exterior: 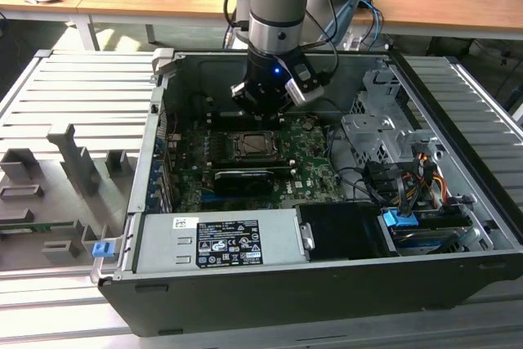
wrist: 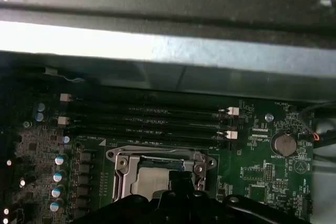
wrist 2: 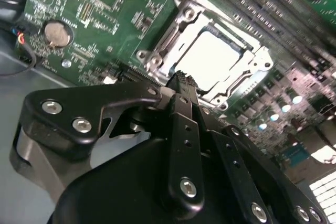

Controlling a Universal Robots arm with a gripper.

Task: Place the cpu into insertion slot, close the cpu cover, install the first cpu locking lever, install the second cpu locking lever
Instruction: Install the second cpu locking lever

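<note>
With the claw (wrist 2: 181, 85) shut and empty just above the cover (wrist 2: 210, 59), a skewed push could bend it.

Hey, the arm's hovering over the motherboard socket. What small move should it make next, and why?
Probably ease the gripper straight down a little. The cpu looks seated, the cpu cover seems to lie flat around it, and the gripper hangs just above the cover's edge.

— What sits in the case (exterior: 458, 226)?
— A green board (exterior: 310, 171), a long black card (exterior: 243, 179) across it, a grey power supply (exterior: 216, 243) at the near edge.
— Anything else?
— Coin battery (wrist: 283, 144), memory slots (wrist: 147, 119), a blue clip (exterior: 101, 249).
</note>
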